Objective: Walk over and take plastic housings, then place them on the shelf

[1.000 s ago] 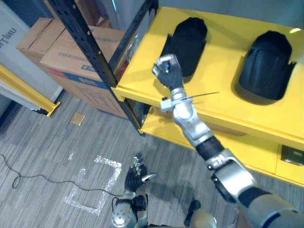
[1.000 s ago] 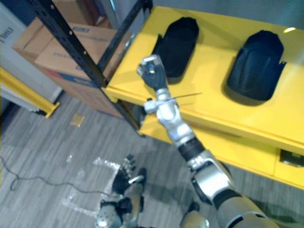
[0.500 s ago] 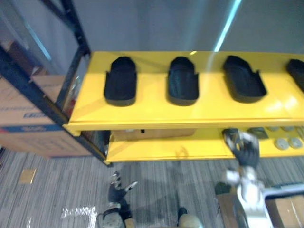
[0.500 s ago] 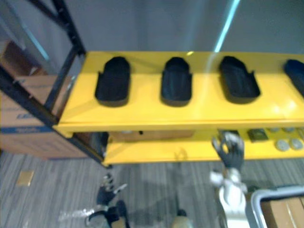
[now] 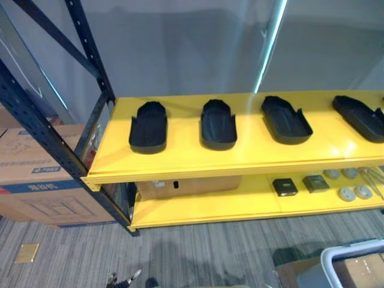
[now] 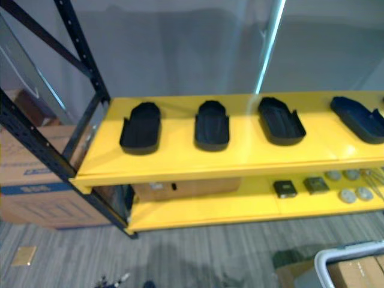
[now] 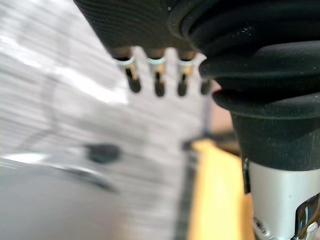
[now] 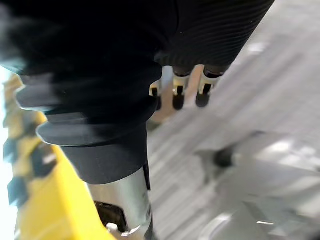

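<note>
Four black plastic housings (image 5: pixel 218 123) lie in a row on the top of the yellow shelf (image 5: pixel 180 159), well apart from each other. Neither of my hands carries one. My left robot hand (image 7: pixel 158 80) hangs over the grey floor (image 5: pixel 72 252) with its fingers slack and nothing between them, and my right robot hand (image 8: pixel 178 92) hangs the same way, loose and empty.

I think the main risk is in where the next piece goes. The bare yellow gaps between the housings are narrow, and a piece set down off-centre could land on a neighbour's rim and rock or slide toward the front lip. Reaching in from the left end, my arm could also knock the dark upright (image 5: pixel 90 60). With both arms low, a turn toward the grey-rimmed bin (image 5: pixel 351 264) at my lower right could clip its edge.

Several things are hard to judge:
- The rightmost housing is cut off by the frame, so I cannot tell how much shelf lies beyond it.
- The bin is cut off too, and I cannot tell whether it holds more housings.
- The small parts (image 5: pixel 284 186) on the lower tier (image 5: pixel 198 207) are too small to identify.
- The cardboard box (image 5: pixel 36 186) at the left is partly behind the rack
- Both wrist views are smeared, so my thumbs are not clear
</note>
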`<state>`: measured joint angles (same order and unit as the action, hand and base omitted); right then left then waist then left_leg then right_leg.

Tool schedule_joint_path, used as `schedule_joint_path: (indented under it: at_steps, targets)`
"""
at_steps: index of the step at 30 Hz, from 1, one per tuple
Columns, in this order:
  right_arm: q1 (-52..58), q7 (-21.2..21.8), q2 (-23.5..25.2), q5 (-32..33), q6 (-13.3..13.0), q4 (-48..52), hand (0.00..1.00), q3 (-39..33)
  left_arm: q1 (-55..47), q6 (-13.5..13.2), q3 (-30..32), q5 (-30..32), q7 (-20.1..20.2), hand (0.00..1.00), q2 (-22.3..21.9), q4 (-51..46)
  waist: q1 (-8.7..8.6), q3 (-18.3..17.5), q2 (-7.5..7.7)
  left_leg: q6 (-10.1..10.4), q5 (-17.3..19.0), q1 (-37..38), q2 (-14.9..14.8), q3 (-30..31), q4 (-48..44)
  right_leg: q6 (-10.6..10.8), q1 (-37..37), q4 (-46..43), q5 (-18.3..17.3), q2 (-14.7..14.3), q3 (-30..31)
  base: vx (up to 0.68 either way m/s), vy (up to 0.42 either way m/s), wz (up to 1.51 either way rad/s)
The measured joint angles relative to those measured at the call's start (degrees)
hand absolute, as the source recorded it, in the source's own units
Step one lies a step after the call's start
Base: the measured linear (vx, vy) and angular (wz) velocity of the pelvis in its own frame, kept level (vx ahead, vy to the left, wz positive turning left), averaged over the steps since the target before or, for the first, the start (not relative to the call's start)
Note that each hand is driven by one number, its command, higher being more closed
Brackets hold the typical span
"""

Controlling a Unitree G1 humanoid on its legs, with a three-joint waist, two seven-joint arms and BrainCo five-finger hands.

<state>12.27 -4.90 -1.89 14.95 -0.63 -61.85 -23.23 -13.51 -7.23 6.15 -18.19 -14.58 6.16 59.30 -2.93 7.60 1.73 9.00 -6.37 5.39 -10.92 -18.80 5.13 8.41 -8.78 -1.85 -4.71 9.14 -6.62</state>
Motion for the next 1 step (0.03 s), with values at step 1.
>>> schedule_joint_path:
  at_steps: [1]
  targets:
    - [0.2, -0.1, 0.5, 0.0, 0.9, -0.2, 0.0, -0.2, 0.0, 0.8, 0.3, 0.0, 0.1, 0.0, 0.0, 0.8, 0.47, 0.4, 0.2, 0.0, 0.1, 0.7, 0.0, -0.1, 0.0, 0.0, -0.8, 0.4, 0.0, 0.0, -0.1, 0.03, -0.008, -0.02]
